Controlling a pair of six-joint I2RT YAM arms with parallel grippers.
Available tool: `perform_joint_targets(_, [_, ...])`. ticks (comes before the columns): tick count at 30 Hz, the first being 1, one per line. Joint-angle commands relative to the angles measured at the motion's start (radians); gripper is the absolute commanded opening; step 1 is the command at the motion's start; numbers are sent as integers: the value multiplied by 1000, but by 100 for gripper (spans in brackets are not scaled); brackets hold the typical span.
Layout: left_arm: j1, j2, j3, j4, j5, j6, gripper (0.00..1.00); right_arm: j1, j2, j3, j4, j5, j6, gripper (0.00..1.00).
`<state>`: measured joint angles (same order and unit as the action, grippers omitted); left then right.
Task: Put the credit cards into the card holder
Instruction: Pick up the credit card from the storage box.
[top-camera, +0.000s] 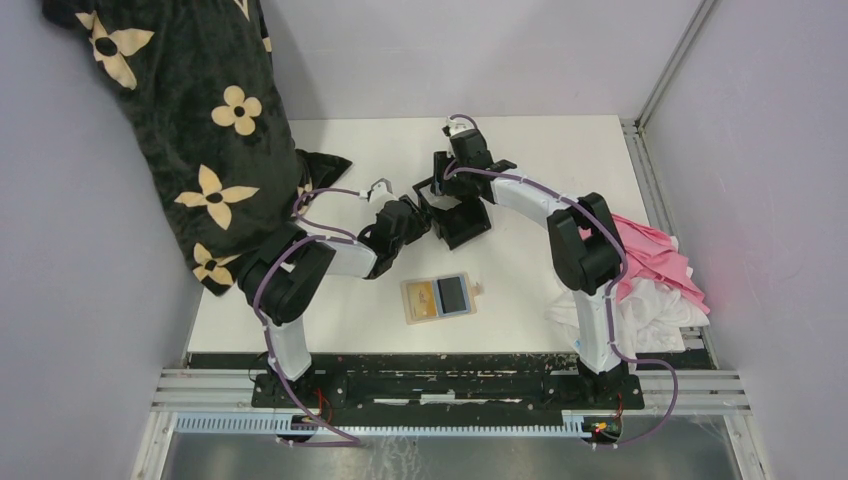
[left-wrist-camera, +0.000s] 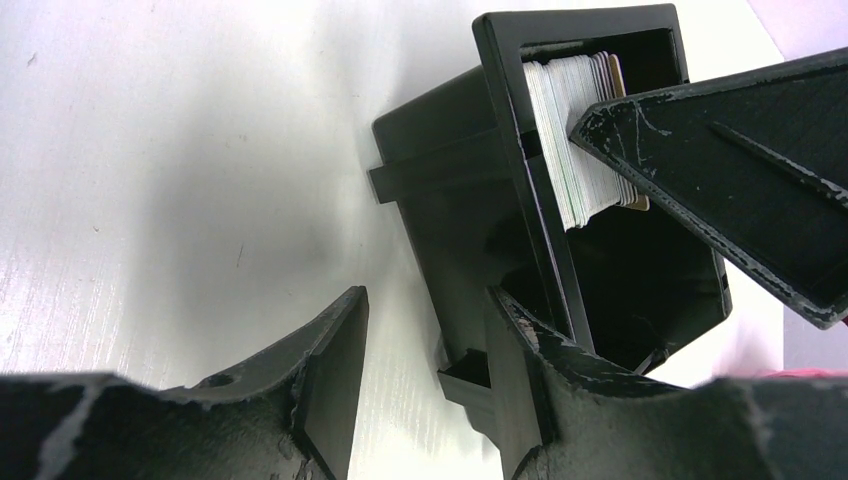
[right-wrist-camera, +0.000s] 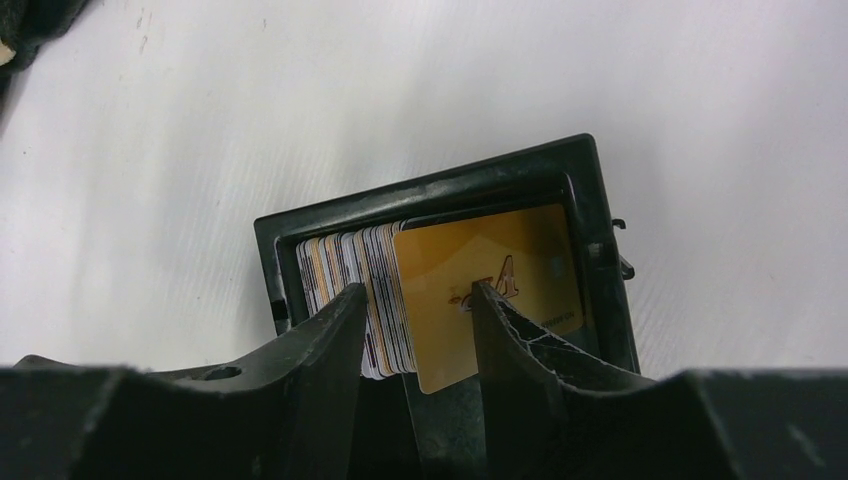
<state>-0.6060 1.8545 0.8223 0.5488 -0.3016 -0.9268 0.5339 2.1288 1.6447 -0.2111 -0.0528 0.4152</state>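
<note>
The card holder (top-camera: 438, 297), tan and lying open, sits on the near part of the table with a golden card and a dark card showing in it. A black tray (top-camera: 465, 225) (left-wrist-camera: 500, 60) (right-wrist-camera: 420, 190) holds an upright stack of credit cards (left-wrist-camera: 565, 140) (right-wrist-camera: 340, 255), with a golden card (right-wrist-camera: 490, 260) leaning at its end. My right gripper (top-camera: 447, 185) (right-wrist-camera: 418, 290) reaches into the tray, its jaws partly apart, straddling part of the stack and the golden card. My left gripper (top-camera: 425, 205) (left-wrist-camera: 425, 300) is half open at the tray's side, one finger against its wall.
A black cloth with cream flowers (top-camera: 190, 130) hangs over the left edge of the white table (top-camera: 560, 150). Pink and white cloths (top-camera: 650, 280) are heaped at the right edge beside the right arm. Walls close in the back and both sides.
</note>
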Motion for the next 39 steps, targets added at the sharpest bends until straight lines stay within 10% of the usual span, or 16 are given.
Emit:
perform_joint_targets(1, [4,4,37,39,14,-44,53,4,-66,-17,-1,-24,13,48])
perform_joint_targets(39, [2,-58,15,11,21,-12,52,36,-170,-75,-44,57,-5,17])
